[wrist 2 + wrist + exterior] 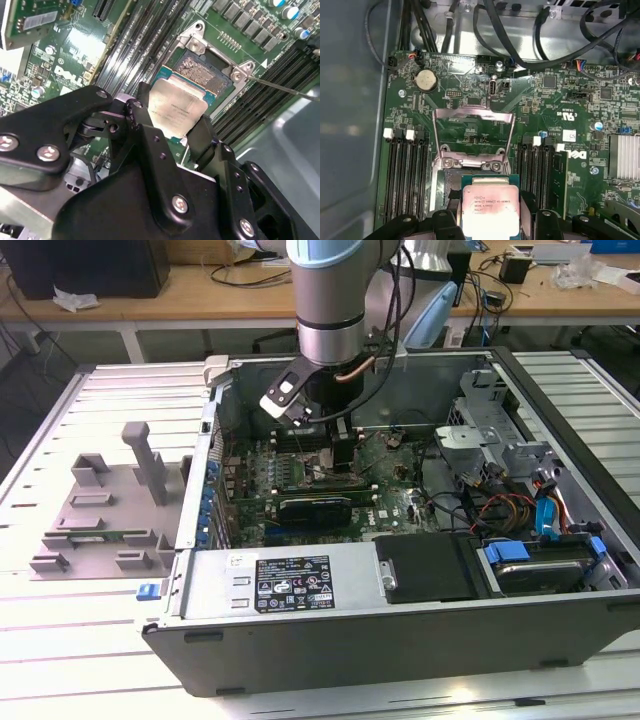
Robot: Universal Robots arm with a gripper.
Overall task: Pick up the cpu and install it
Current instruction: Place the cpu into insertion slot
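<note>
The cpu (176, 111), a flat square chip with a silver metal top and a thin green rim, is held between my gripper's (170, 122) two black fingers (145, 132). In the first wrist view the cpu (489, 207) sits in the gripper (489, 212) just over the open socket (449, 181). The socket's metal load frame (472, 117) is swung up. The chip covers the near part of the socket, whose bare contact field (207, 75) shows beyond it. Whether the chip touches the socket I cannot tell. In the exterior view the gripper (335, 455) reaches down inside the computer case (400, 640).
Black memory slots (402, 175) flank the socket, and a green memory stick (560, 175) stands in one. Black cables (520, 45) run along the case wall. A graphics card (315, 508), power supply (290, 580) and drive bay (540, 565) crowd the case. A grey fixture (100, 510) sits on the table.
</note>
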